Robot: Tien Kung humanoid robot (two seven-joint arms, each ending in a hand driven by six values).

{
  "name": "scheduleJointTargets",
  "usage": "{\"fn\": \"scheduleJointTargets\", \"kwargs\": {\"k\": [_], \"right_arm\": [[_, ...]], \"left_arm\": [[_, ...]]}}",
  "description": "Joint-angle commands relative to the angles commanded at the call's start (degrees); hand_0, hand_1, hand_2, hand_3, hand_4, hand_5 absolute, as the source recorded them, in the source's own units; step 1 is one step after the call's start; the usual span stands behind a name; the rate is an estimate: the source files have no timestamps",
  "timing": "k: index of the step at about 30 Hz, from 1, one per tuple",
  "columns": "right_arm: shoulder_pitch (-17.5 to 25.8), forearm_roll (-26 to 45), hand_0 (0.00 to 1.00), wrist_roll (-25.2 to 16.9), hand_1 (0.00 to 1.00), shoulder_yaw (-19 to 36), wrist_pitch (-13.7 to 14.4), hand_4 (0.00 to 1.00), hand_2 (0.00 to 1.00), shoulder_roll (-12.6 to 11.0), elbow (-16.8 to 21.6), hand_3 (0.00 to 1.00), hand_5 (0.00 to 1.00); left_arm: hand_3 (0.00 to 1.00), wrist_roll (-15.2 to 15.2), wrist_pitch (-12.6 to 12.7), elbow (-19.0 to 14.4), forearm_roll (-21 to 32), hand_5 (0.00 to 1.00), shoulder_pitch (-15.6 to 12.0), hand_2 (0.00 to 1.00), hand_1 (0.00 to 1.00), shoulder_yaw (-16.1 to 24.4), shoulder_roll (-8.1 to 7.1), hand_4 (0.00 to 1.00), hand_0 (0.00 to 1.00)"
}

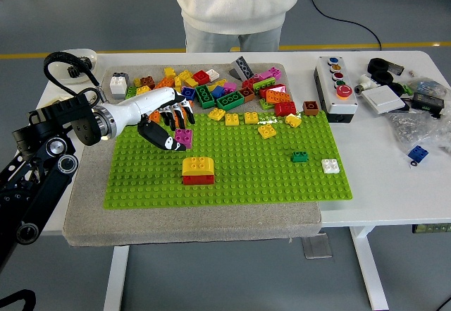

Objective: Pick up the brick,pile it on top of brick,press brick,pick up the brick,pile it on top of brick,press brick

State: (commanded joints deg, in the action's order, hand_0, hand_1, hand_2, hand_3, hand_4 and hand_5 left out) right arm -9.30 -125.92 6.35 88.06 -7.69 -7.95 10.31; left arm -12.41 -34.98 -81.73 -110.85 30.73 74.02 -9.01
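The white worktop [366,191] carries a grey mat [88,205], and on the mat lies a green baseplate [232,177]. A person in a pale top [236,4] stands at the far side, hands not in view. The left arm [42,156] comes in from the left edge and reaches over the baseplate's far left corner. A heap of loose bricks [225,89] in many colours lies along the mat's far edge and spills onto the baseplate's far rim. To the right, off the mat, stands a button box [337,89] with a clutter of small parts [409,96] beyond it and a blue piece [418,154] nearer the front. The left hand [165,124] has its fingers curled down around a magenta brick [184,138], pinching it just above the baseplate. Nearer the front edge, a stack [199,171] sits on the baseplate: a yellow brick on a red one. It lies near the held brick but apart from it. Farther right on the baseplate sit a dark green brick [299,156] and a white brick [330,166], close to each other.
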Motion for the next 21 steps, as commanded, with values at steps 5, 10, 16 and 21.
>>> {"fn": "scheduleJointTargets", "kwargs": {"k": [5, 10, 16, 21], "right_arm": [[0.0, 0.0, 0.740, 0.0, 0.645, -0.1, 0.0, 0.803, 0.713, 0.0, 0.0, 0.591, 0.370], [-0.1, 0.1, 0.740, -0.1, 0.645, -0.4, -0.1, 0.803, 0.713, 0.0, 0.0, 0.591, 0.370], [0.1, 0.0, 0.740, -0.1, 0.645, -0.5, -0.1, 0.802, 0.713, 0.1, 0.0, 0.591, 0.371], [0.1, -0.1, 0.740, -0.1, 0.646, -0.6, -0.1, 0.802, 0.713, 0.0, 0.0, 0.590, 0.371]], "left_arm": [[0.515, -0.5, 0.3, -0.3, 0.6, 0.002, -0.3, 0.442, 0.428, -0.3, 0.26, 0.889, 0.478], [0.515, -0.8, 0.8, -0.5, 1.2, 0.002, -0.9, 0.442, 0.428, -1.0, 0.59, 0.889, 0.478], [0.513, -1.0, 1.0, -0.5, 1.5, 0.002, -1.5, 0.442, 0.428, -1.8, 1.02, 0.888, 0.478], [0.514, -1.1, 1.2, -0.3, 1.7, 0.002, -1.8, 0.441, 0.427, -2.2, 1.32, 0.888, 0.478]]}}
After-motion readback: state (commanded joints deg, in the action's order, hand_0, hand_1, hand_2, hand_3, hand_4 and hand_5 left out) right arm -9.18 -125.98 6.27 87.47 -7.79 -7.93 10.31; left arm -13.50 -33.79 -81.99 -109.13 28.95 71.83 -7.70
